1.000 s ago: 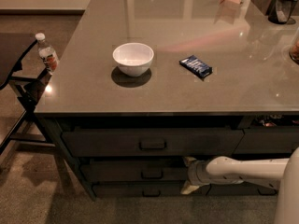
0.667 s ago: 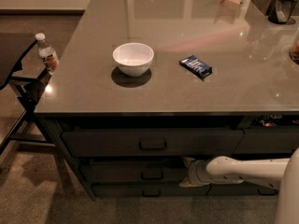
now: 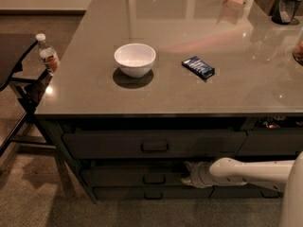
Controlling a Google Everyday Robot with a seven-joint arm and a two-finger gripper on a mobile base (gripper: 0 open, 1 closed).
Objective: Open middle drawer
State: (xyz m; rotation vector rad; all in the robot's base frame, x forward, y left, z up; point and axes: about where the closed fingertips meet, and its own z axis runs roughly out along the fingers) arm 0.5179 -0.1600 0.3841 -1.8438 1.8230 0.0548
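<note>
Gripper (image 3: pixel 188 174), grip unclear, at middle drawer (image 3: pixel 118 178) right of its handle (image 3: pixel 154 179), below bowl (image 3: pixel 135 59) and packet (image 3: pixel 198 67).

Shiny countertop (image 3: pixel 94 96), matt middle drawer (image 3: pixel 113 178)
The polished top mirrors light; the white bowl (image 3: pixel 135 59) gleams; the smooth pale gripper (image 3: pixel 188 173) sits at the drawer front.

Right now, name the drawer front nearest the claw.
The middle drawer: the claw is level with it, right of its handle, below the taller top front.

one view | high, tilted down over counter (image 3: pixel 90 96) | mid-range | pincer (image 3: pixel 188 173) low right (by middle drawer (image 3: pixel 118 178))
</note>
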